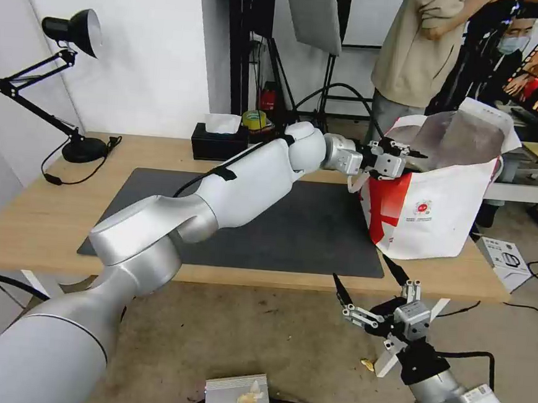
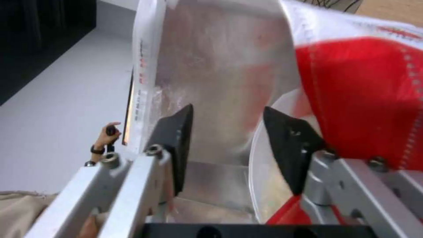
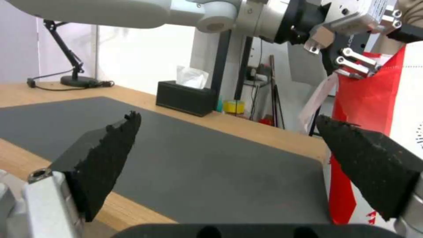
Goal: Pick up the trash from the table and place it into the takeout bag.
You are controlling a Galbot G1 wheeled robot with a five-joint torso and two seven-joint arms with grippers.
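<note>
While parted, jaws (left) over takeout bag (image 1: 433, 202)

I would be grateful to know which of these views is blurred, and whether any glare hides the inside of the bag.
Left wrist view: the takeout bag looks smeared, its red panel soft-edged, and the foil lining is a hazy sheen that leaves the clear plastic container inside visible. Head view: sharp, evenly lit, with the left gripper at the bag's rim. Right wrist view: the right gripper, jaws open, and the table are fairly crisp.

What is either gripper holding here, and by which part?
Nothing. The left gripper is open at the near rim of the takeout bag; the right gripper is open, off the table's front edge.
</note>
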